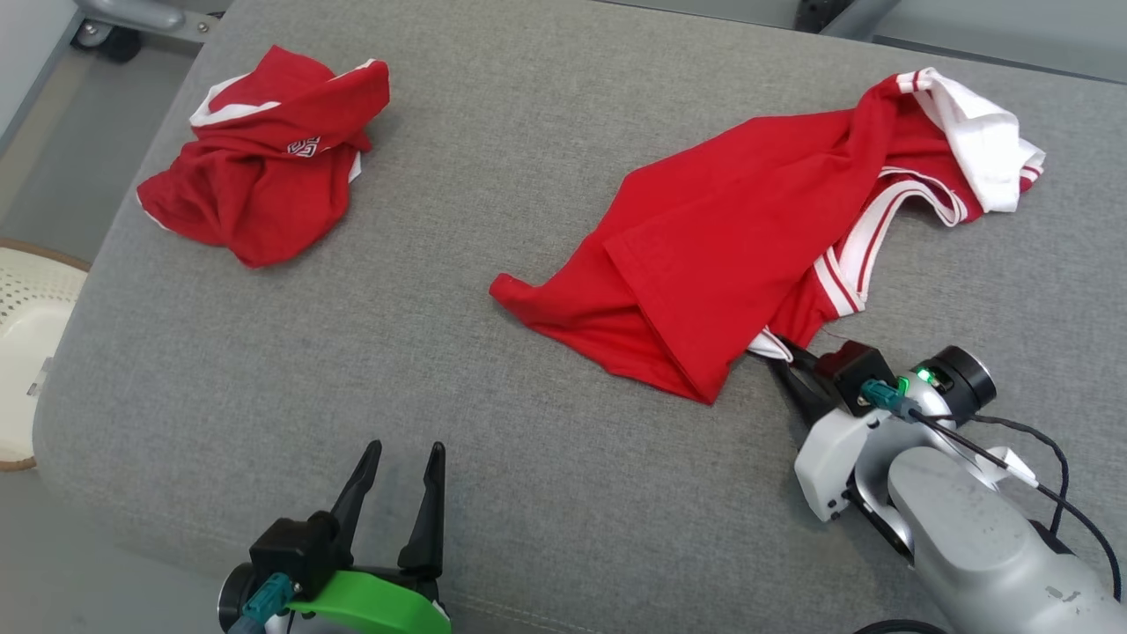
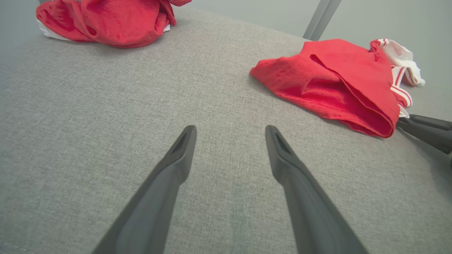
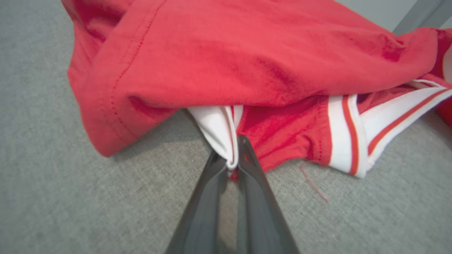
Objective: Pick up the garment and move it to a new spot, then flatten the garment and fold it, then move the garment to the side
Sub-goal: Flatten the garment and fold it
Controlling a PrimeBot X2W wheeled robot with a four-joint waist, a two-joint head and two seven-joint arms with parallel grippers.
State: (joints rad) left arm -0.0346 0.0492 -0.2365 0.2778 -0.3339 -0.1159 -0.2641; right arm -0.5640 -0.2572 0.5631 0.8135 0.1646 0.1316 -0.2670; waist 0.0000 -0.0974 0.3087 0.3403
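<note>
Bench (image 1: pixel 546 423): grey woven upholstery, softly padded, with rounded corners.
Garment (image 1: pixel 748 238): red knit jersey with white striped trim, rumpled and folded over itself, at 2 o'clock in the head view.
Right gripper (image 3: pixel 233 158): pressed together, pinching the white hem at the jersey's 5 o'clock edge.
Left gripper (image 1: pixel 405 449): spread, over bare upholstery at 7 o'clock.
Nearby: second red bundle (image 1: pixel 264 167) at 10 o'clock; pale perforated basket (image 1: pixel 26 352) at 9 o'clock, off the padding.
</note>
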